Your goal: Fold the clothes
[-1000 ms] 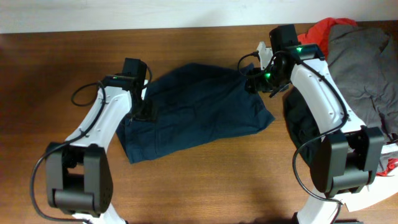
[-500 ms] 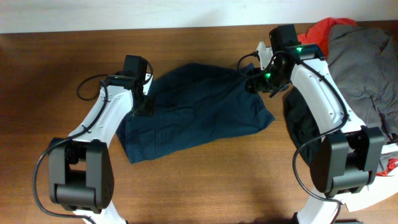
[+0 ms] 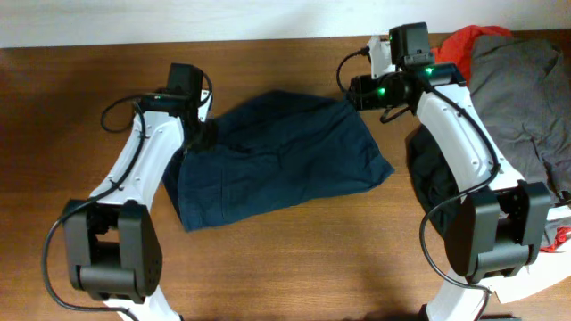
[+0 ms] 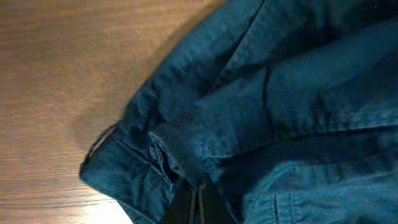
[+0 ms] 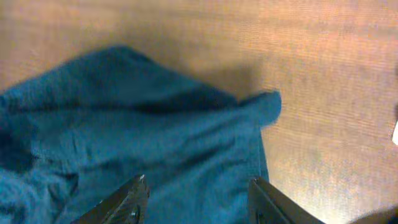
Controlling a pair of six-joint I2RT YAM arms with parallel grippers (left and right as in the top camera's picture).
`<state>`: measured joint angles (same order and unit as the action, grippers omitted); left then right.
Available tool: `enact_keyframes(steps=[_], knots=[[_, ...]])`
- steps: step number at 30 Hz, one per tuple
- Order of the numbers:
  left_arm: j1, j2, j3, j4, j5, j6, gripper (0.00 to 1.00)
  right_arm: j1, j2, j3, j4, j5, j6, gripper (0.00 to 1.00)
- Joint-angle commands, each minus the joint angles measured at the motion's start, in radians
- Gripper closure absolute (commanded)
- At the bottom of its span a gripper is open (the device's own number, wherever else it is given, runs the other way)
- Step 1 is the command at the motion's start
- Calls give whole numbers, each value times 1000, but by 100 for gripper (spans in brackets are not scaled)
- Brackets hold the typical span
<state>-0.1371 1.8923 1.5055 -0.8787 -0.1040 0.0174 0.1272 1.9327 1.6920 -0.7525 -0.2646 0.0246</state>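
Lying rumpled on the brown wooden table [image 3: 294,259], the large dark navy-blue woven cloth shorts [image 3: 277,165] spread between both arms. The left gripper [image 4: 199,202] has its fingers pressed together, pinching a bunched fold at the left edge. The right gripper [image 5: 199,200] hovers over the far right corner, fingers wide apart, holding nothing.

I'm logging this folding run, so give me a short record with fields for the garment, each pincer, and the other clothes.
garment: navy garment, spread wrinkled on the table
left pincer: shut on its left edge
right pincer: open, over its far right corner
other clothes: grey and red pile at the table's right edge
fold: not yet done
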Motion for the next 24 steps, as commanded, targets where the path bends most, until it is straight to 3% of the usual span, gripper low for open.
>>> enact_keyframes(steps=[1, 17, 19, 22, 24], knots=[[3, -81, 35, -6, 3, -60, 99, 10, 4, 6, 42, -13, 18, 44], [3, -167, 35, -40, -28, -108, 99, -2, 229, 6, 189, 86, 6, 43], [3, -167, 35, -40, -35, -108, 99, -5, 241, 6, 188, 86, 6, 38], [3, -167, 35, -40, -35, -108, 99, -10, 284, 6, 198, 90, 6, 22], [3, -167, 35, -40, -35, -108, 99, -11, 299, 6, 208, 89, 6, 22]])
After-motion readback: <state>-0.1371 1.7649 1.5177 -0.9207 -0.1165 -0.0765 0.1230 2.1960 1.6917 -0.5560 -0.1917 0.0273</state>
